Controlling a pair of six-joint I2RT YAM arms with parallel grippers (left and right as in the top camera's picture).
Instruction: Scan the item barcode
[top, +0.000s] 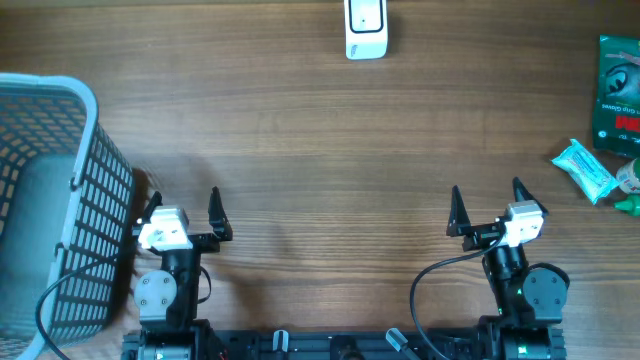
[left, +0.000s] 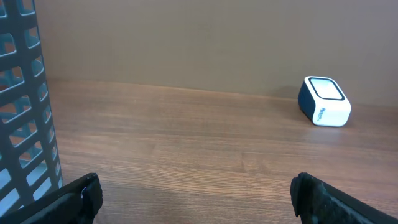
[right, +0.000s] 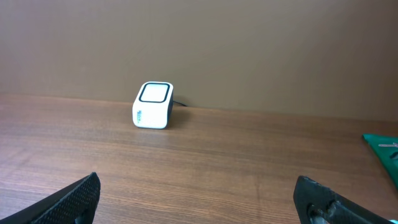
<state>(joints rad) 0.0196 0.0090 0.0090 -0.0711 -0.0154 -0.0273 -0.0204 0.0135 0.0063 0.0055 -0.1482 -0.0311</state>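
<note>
Wooden table (top: 320, 120), grey mesh basket (top: 95, 190) at left, green packet (top: 620, 95) flat at far right, white scanner (top: 366, 28) far centre, window up, blue packet (top: 583, 170) beside green packet, long axis diagonal, left pincer (top: 185, 197) and right pincer (top: 487, 188) jaws apart, empty.

Wooden table (top: 300, 150) bears a scanner (top: 366, 28), a basket (top: 102, 205), a green packet (top: 620, 95).

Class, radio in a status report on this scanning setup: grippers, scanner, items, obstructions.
Left gripper, right gripper open, empty. Scanner at far edge. Green packet, blue packet untouched, far right. Basket at left, nothing blocking.
</note>
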